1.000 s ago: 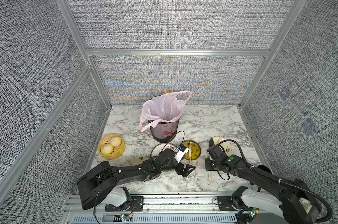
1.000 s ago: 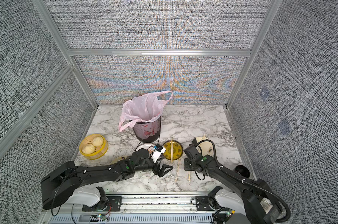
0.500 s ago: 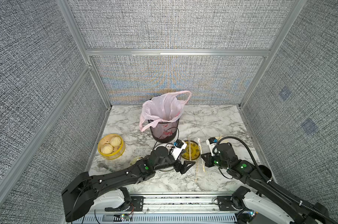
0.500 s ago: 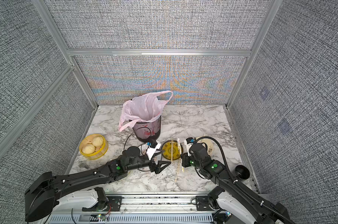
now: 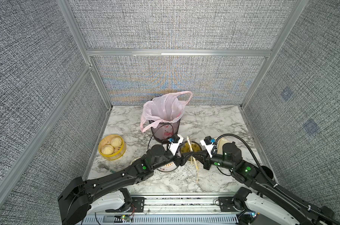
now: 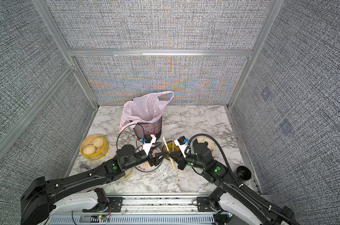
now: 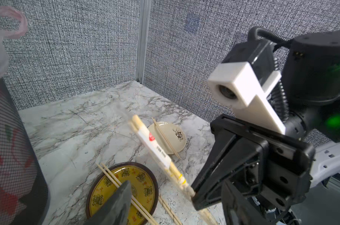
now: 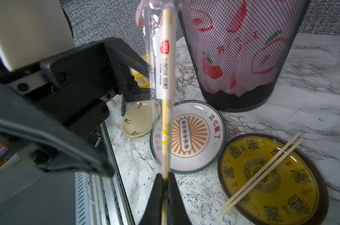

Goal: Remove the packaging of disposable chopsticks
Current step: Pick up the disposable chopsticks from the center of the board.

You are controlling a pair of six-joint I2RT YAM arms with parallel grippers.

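Note:
My right gripper [image 8: 164, 181] is shut on the lower end of one pair of disposable chopsticks [image 8: 166, 78] and holds it upright above the table. The pair is still inside its clear packaging [image 8: 152, 81], which has a white printed label. In both top views the two grippers meet tip to tip above the plates. My left gripper [image 7: 176, 182] is open, with its fingers on either side of the wrapped pair [image 7: 155, 148], close to the right gripper [image 5: 193, 154]. A bare pair [image 8: 262, 175] lies across the yellow plate [image 8: 294, 196].
A mesh bin lined with a pink bag [image 5: 165, 124] stands just behind the grippers. A white plate with an orange sunburst [image 8: 204, 109] and a small cream dish [image 8: 134, 124] lie below them. More loose sticks [image 5: 197, 171], a steamer of buns [image 5: 111, 147] and a cream dish [image 7: 177, 144] surround them.
The right gripper has lifted the wrapped pair off the table and carried it left towards the middle. The left gripper has come up to it, and its jaws have narrowed.

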